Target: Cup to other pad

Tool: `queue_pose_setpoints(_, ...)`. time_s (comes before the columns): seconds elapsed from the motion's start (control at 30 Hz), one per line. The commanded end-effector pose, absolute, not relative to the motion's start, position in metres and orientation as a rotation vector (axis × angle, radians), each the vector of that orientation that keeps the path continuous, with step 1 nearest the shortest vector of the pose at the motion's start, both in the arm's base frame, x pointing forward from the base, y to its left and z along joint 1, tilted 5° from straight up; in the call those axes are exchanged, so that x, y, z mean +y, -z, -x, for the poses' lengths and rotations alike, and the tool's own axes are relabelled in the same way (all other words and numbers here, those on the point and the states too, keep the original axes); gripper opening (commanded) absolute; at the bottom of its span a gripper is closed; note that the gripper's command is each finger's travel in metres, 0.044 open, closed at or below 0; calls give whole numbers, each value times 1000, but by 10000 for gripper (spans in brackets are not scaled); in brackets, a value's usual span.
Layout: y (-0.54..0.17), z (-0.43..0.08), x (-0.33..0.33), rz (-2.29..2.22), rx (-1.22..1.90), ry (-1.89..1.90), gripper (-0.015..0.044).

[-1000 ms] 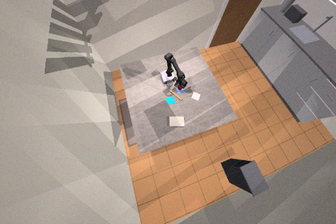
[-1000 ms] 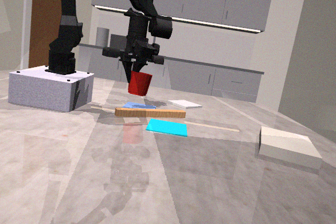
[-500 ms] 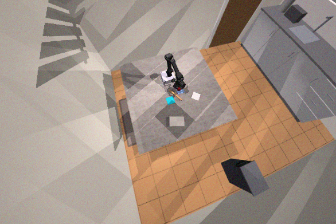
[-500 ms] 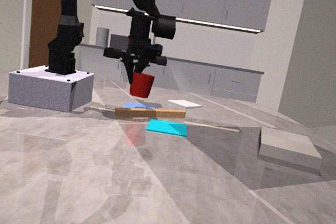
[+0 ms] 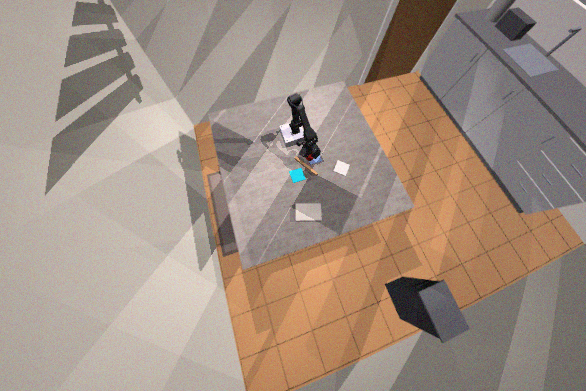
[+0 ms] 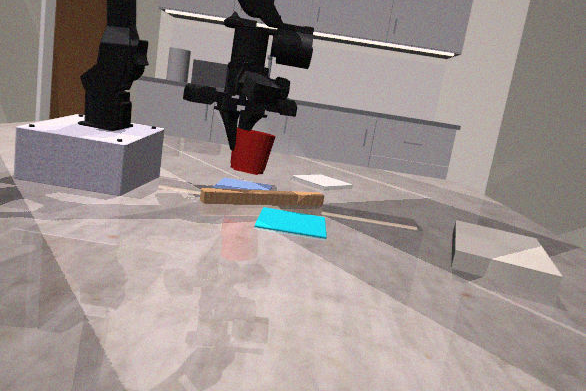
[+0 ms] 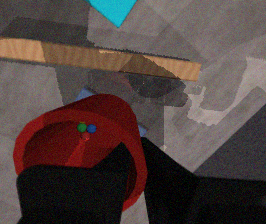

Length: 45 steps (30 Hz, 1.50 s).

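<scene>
The red cup [image 5: 310, 157] [image 6: 252, 152] [image 7: 109, 106] hangs in the air above the blue pad [image 6: 240, 184] [image 7: 85, 93], leaning slightly. My gripper [image 6: 239, 137] [image 7: 135, 141] is shut on the cup's wall, with one finger inside the rim and one outside. In the wrist view a green marble [image 7: 82, 127], a blue marble [image 7: 91, 128] and a red marble [image 7: 86, 136] lie inside the cup. The cyan pad [image 5: 297, 175] [image 6: 292, 223] [image 7: 116, 11] lies on the other side of the wooden bar, with nothing on it.
The low wooden bar [image 5: 306, 166] [image 6: 260, 198] [image 7: 94, 57] lies between the two pads. A thin white tile [image 5: 342, 167] [image 6: 322, 181] lies off to one side. A pale flat block [image 5: 308, 212] [image 6: 500, 246] lies beyond the cyan pad. The arm's base block [image 6: 70, 163] stands at the left in the exterior view.
</scene>
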<state>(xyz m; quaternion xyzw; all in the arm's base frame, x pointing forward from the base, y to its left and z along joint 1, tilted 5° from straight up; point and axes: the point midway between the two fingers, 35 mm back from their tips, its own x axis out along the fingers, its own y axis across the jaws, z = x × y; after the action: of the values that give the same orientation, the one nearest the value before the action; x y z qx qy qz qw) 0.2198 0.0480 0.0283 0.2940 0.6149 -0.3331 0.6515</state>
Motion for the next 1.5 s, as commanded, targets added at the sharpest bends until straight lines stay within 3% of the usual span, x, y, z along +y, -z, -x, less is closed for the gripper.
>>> queue_pose_setpoints(0.0, -31, -227, 44, -670, 1385, 751, 0)
queue_pose_setpoints(1.47, -41, -288, -30, -666, 1377, 753, 0)
